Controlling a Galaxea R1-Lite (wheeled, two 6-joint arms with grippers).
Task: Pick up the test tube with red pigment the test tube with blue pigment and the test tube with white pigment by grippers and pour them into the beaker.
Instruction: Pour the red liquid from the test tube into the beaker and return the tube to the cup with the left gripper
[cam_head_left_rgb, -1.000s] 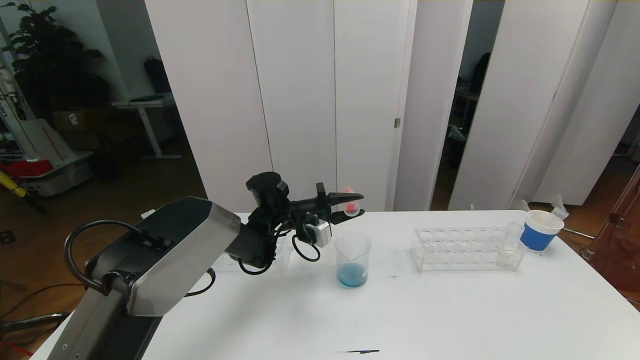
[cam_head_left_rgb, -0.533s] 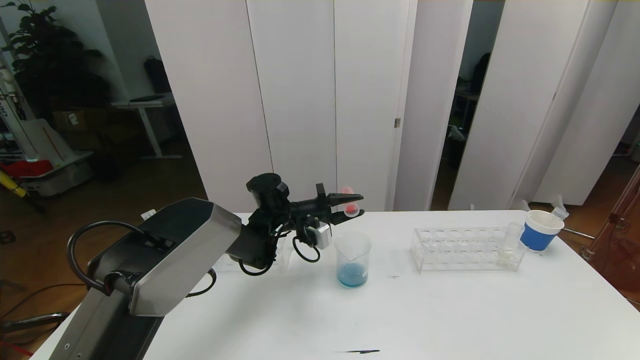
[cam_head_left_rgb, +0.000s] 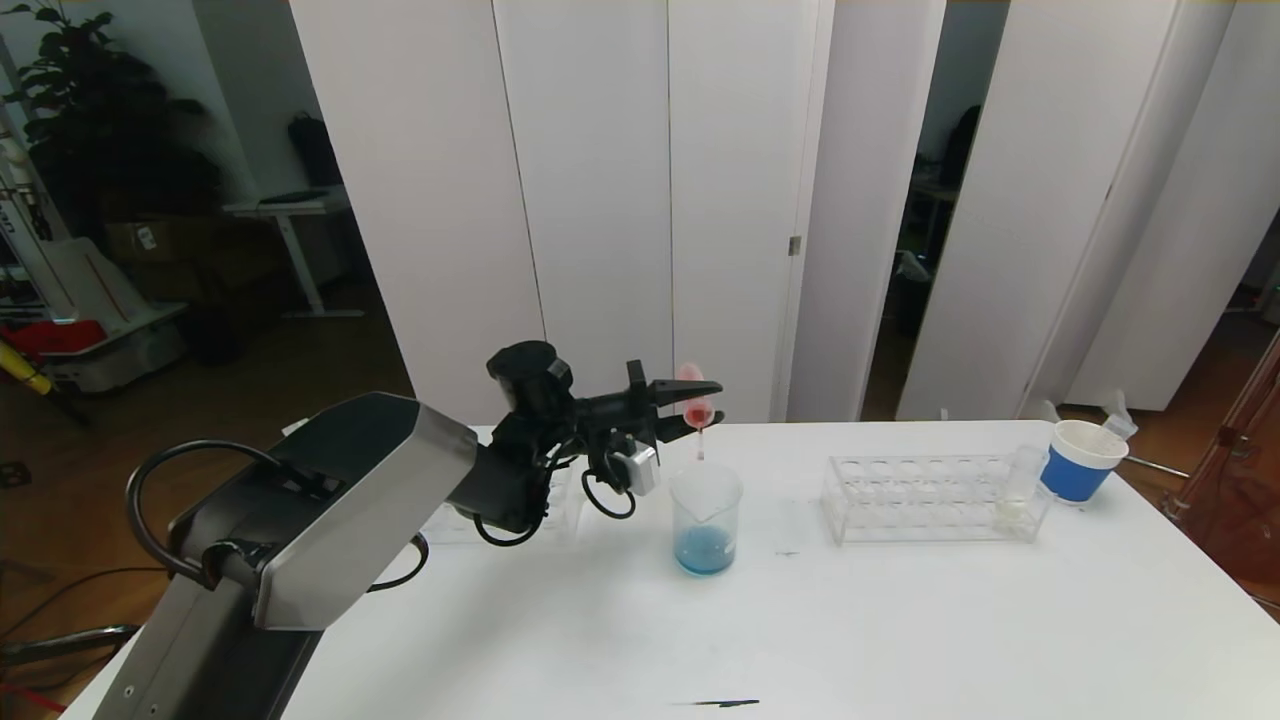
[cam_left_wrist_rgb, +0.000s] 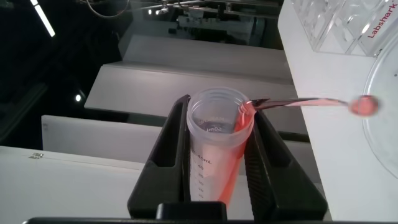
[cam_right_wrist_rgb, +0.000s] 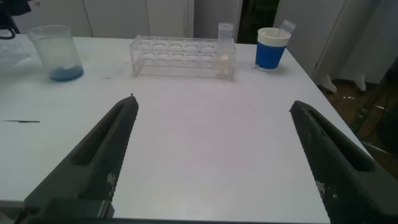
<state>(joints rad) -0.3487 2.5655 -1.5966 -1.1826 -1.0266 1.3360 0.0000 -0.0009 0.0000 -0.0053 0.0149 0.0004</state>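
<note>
My left gripper (cam_head_left_rgb: 690, 404) is shut on the test tube with red pigment (cam_head_left_rgb: 693, 396), held tipped over the beaker (cam_head_left_rgb: 706, 520). A thin red stream (cam_head_left_rgb: 699, 446) falls from the tube mouth toward the beaker, which holds blue liquid at its bottom. In the left wrist view the tube (cam_left_wrist_rgb: 219, 149) sits between both fingers (cam_left_wrist_rgb: 166, 149), and red liquid (cam_left_wrist_rgb: 298, 103) runs off its lip. The test tube with white pigment (cam_head_left_rgb: 1018, 490) stands in the right rack (cam_head_left_rgb: 930, 498). The test tube with blue pigment is out of view. My right gripper (cam_right_wrist_rgb: 212, 102) hovers open over bare table.
A white paper cup with a blue band (cam_head_left_rgb: 1081, 461) stands beyond the right rack's end. Another clear rack (cam_head_left_rgb: 440, 525) lies partly hidden behind my left arm. A dark mark (cam_head_left_rgb: 720, 703) is near the table's front edge. Beaker (cam_right_wrist_rgb: 59, 53) and rack (cam_right_wrist_rgb: 183, 56) show in the right wrist view.
My left gripper has rolled the red tube further over. Red liquid, which stayed inside the tube before, now streams down toward the beaker. The right arm has not moved.
</note>
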